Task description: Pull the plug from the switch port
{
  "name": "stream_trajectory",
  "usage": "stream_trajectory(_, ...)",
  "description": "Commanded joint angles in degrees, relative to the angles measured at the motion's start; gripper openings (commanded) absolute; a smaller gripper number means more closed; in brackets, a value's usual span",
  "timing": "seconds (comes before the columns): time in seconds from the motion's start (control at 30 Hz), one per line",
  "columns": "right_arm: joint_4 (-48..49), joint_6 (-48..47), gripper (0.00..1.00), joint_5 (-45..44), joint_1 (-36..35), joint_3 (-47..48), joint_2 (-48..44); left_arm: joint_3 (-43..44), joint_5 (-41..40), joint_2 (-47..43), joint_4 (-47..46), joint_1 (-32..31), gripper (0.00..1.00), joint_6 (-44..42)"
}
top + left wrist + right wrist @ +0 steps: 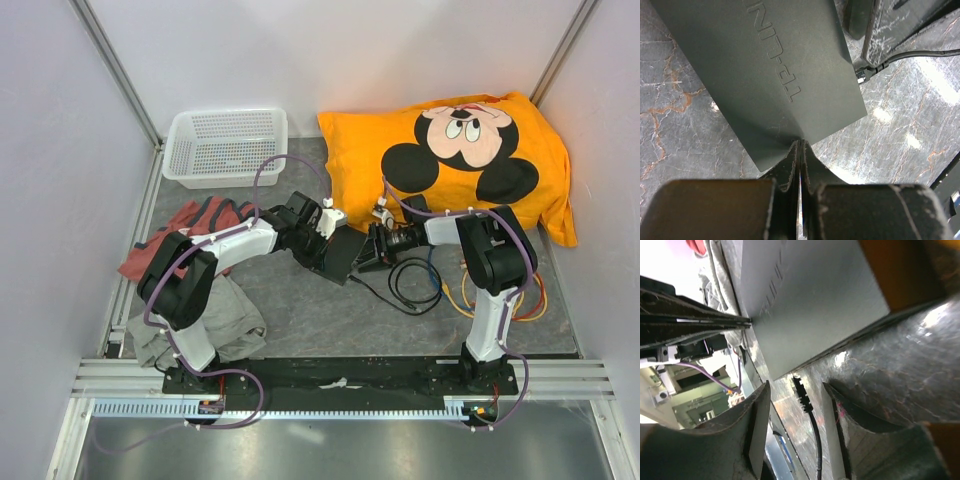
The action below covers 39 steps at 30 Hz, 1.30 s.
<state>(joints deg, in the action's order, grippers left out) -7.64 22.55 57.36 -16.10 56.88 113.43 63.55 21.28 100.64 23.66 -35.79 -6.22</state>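
Observation:
The switch [343, 258] is a flat matte black box on the grey mat between the two arms. It fills the top of the left wrist view [770, 75] and of the right wrist view [815, 305]. My left gripper [800, 144] is shut, its tips resting against the switch's near edge. A black plug [800, 390] on a thin black cable [815, 440] sits at the switch's side face; it also shows in the left wrist view [865, 74]. My right gripper [796, 386] is open, one finger on each side of the plug without touching it.
An orange cartoon-mouse pillow [450, 150] lies just behind the switch. A white basket [225, 145] stands at the back left. Red cloth [190, 225] and grey cloth [230, 320] lie under the left arm. Coiled black [415, 285] and orange cables [530, 295] lie by the right arm.

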Motion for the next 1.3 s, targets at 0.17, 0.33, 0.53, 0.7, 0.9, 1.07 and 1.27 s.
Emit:
stream_trajectory(0.17,1.31,-2.68,0.46,-0.76,-0.95,-2.57,2.14,-0.27,1.13,-0.18,-2.39,0.02,0.02,2.17)
stream_trajectory(0.33,1.31,-2.68,0.46,-1.55,-1.30,-2.30,2.85,-0.27,1.22,0.17,-2.65,-0.07,0.02,2.26)
stream_trajectory(0.53,0.35,-3.73,0.45,-0.85,-2.18,-1.25,4.17,-0.27,0.96,0.17,-2.83,-0.07,0.02,2.00)
stream_trajectory(0.7,-2.20,-5.58,0.45,-3.48,-3.15,-0.28,4.17,-0.44,0.87,0.08,-2.83,-0.07,0.02,2.00)
stream_trajectory(0.9,-2.47,-6.11,0.42,-4.10,-3.24,-0.19,4.17,-0.97,0.61,-0.36,-3.09,-0.07,0.02,1.74)
stream_trajectory(1.07,-2.64,-6.64,0.38,-4.63,-3.15,-0.02,4.35,-1.32,0.61,-0.44,-3.18,-0.07,0.02,1.56)
stream_trajectory(1.27,-3.17,-6.55,0.41,-6.21,-3.32,0.16,4.52,-1.15,0.52,-0.18,-3.18,-0.24,0.02,1.47)
